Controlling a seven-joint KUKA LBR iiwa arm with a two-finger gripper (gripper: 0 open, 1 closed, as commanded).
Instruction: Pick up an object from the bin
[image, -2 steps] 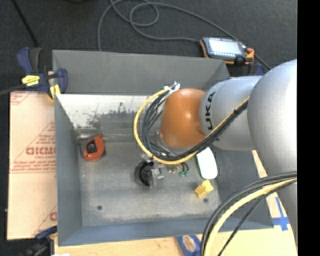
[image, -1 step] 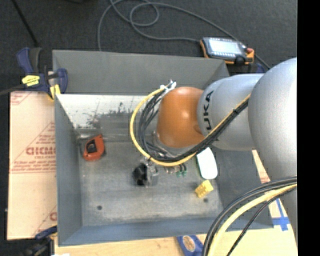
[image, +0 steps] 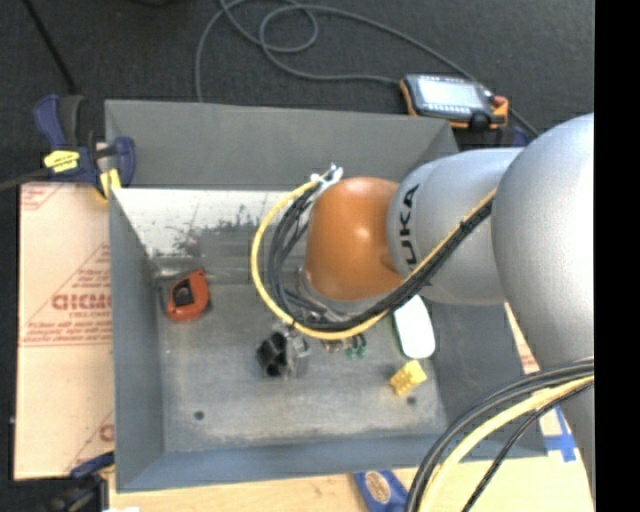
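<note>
Claw (image: 279, 353) sits low near the middle of the grey metal bin (image: 140, 330), dark tip against bare grey floor. Open floor to its view-left and toward the near wall, and it's well apart from all four walls. Claw state: can't tell whether it's spread or closed, since the tip is dark and partly under the wrist. Can't tell if it touches the floor either.

Nearest item is a small green piece (image: 355, 348) to the claw's view-right, half under the cable loop. Further right, a white oblong plastic object (image: 414, 330) lies partly tucked under the arm. A small yellow block (image: 407, 378) is just below it, apart from it, near the right wall. An orange-and-black tape measure (image: 186, 295) sits close to the left wall, well apart from the claw.

Arm comes in from view-right, big grey link across the bin's right side. The rounded orange wrist cover (image: 345, 240) points down over bin centre, with yellow and black cables (image: 262, 250) looped round it.
</note>
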